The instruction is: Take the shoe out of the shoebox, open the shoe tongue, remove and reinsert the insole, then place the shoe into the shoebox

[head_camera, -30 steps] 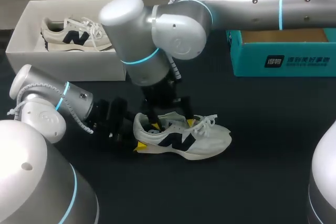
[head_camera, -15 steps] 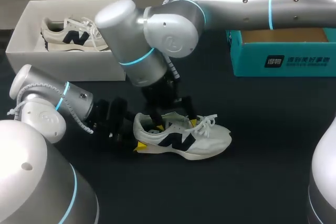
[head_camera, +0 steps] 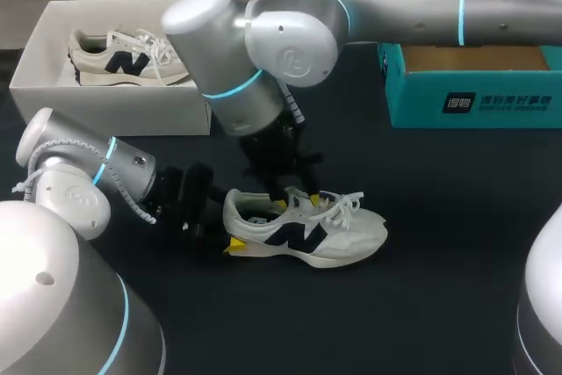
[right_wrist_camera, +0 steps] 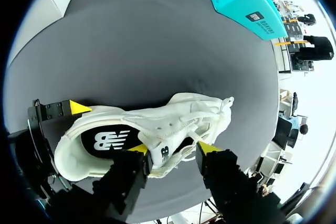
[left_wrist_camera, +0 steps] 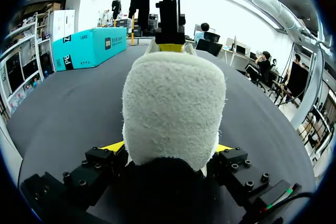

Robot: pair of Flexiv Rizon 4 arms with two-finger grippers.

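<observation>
A cream sneaker [head_camera: 338, 233] with a dark logo lies on its sole on the black table, toe to the right. My left gripper [head_camera: 230, 233] grips its heel [left_wrist_camera: 173, 103], a yellow tip pressed against each side [left_wrist_camera: 170, 148]. My right gripper [head_camera: 297, 203] comes down from above onto the lacing. In the right wrist view its fingers [right_wrist_camera: 173, 149] pinch the tongue [right_wrist_camera: 161, 153] and the nearby laces from both sides. The white shoebox [head_camera: 114, 113] stands at the far left, apart from both grippers.
A second matching sneaker [head_camera: 123, 59] lies inside the white shoebox. A teal box [head_camera: 474, 98] stands at the far right of the table. Bare black tabletop lies in front of and to the right of the shoe.
My right gripper has narrowed around the tongue and risen slightly. The left gripper and the shoe have stayed in place.
</observation>
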